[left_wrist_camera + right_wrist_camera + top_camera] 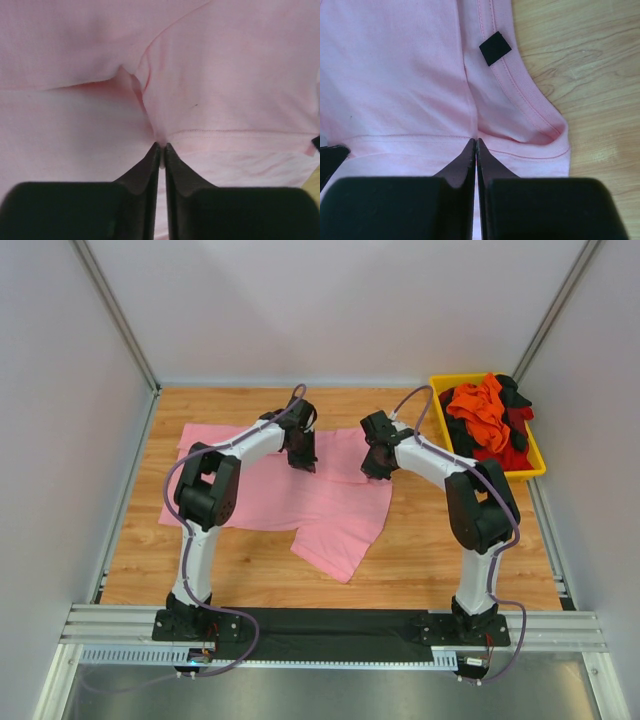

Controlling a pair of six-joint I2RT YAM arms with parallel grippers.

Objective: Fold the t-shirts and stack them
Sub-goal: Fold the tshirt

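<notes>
A light pink t-shirt (290,502) lies spread on the wooden table, with a flap hanging toward the front. My left gripper (301,452) is shut on a pinch of the pink cloth (162,142) at the hem of the shirt's folded-over part. My right gripper (377,466) is shut on the pink shirt near its collar (476,140), where a black tag (495,48) shows. Orange (480,405), red (505,456) and black (516,392) t-shirts lie heaped in the bin at the back right.
A yellow plastic bin (532,466) stands at the back right by the wall. Bare wood (440,550) shows in front of and right of the pink shirt. White walls enclose the table on three sides.
</notes>
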